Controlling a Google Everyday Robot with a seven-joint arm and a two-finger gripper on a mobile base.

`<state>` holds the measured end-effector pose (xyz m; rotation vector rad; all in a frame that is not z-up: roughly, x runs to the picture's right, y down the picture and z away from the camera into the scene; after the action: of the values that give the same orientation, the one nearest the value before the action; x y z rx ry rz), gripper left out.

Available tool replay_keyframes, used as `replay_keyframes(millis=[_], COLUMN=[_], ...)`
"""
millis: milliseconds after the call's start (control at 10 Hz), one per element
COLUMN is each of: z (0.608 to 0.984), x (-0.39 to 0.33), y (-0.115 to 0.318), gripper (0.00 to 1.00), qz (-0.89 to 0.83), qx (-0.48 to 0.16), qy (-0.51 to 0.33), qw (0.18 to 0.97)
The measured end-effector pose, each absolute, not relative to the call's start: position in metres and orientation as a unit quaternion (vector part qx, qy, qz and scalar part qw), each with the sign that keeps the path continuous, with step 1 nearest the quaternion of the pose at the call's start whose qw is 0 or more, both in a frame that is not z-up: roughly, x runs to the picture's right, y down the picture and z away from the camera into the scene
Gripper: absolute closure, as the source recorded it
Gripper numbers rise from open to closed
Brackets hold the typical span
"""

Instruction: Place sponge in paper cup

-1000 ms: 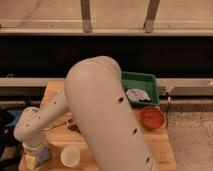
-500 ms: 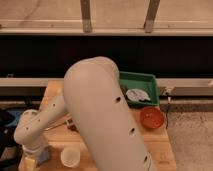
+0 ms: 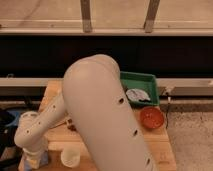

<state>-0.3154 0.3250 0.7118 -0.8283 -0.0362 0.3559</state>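
The white paper cup (image 3: 70, 158) stands upright near the front edge of the wooden table (image 3: 156, 146). My gripper (image 3: 33, 159) points down at the table's front left corner, just left of the cup. A blue-grey block, the sponge (image 3: 44, 159), shows right beside the gripper's tip, between it and the cup. I cannot see whether the gripper touches it. My large white arm covers the middle of the table.
A green tray (image 3: 151, 80) with a crumpled grey-white thing (image 3: 135, 95) sits at the back right. An orange-red bowl (image 3: 151, 118) stands in front of it. A small brown item (image 3: 70, 124) lies by the arm. A blue object (image 3: 9, 123) is off the table's left side.
The arm has barely moved. The cup has not moved.
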Motion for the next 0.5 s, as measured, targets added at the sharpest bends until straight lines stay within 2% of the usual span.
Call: replay_keyframes(millis=[100,200,500], z=[0.711,0.709,0.704], x=[-0.312,-0.309,-0.295], y=[0.321,0.318,0.306], gripper=[0.96,1.00,1.00], qz=[0.178,0.183,0.201], qx=[-0.394,-0.390,-0.375], qy=[-0.017,-0.015,-0.012], qw=[0.901,0.902,0.905])
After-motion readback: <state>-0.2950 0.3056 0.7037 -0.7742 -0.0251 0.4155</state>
